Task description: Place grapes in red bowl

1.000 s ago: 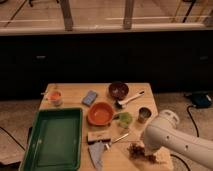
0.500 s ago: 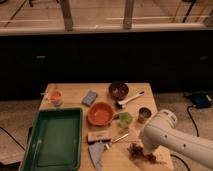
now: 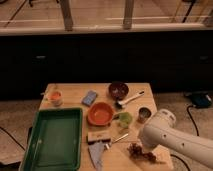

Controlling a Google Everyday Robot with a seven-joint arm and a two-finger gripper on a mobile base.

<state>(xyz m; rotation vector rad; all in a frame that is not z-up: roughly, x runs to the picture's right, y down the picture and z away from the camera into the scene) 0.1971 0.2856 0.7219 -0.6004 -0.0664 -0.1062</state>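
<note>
The grapes [image 3: 141, 153], a dark reddish-brown bunch, lie on the wooden table [image 3: 70, 91] near its front right corner. My gripper [image 3: 144, 146] is at the end of the white arm [image 3: 170, 137], which reaches in from the lower right and hangs right over the bunch. The arm's bulk hides the gripper's tip. Whether it touches the grapes cannot be made out. The red bowl [image 3: 100, 114], orange-red and empty, stands at the table's middle, to the left of the grapes and farther back.
A green tray [image 3: 52, 140] fills the front left. Also on the table are a dark maroon bowl [image 3: 118, 90], white-handled brush [image 3: 131, 98], metal can [image 3: 144, 114], green object [image 3: 124, 119], blue sponge [image 3: 90, 97], orange cup [image 3: 55, 97], wooden block [image 3: 99, 136] and grey cloth [image 3: 96, 152].
</note>
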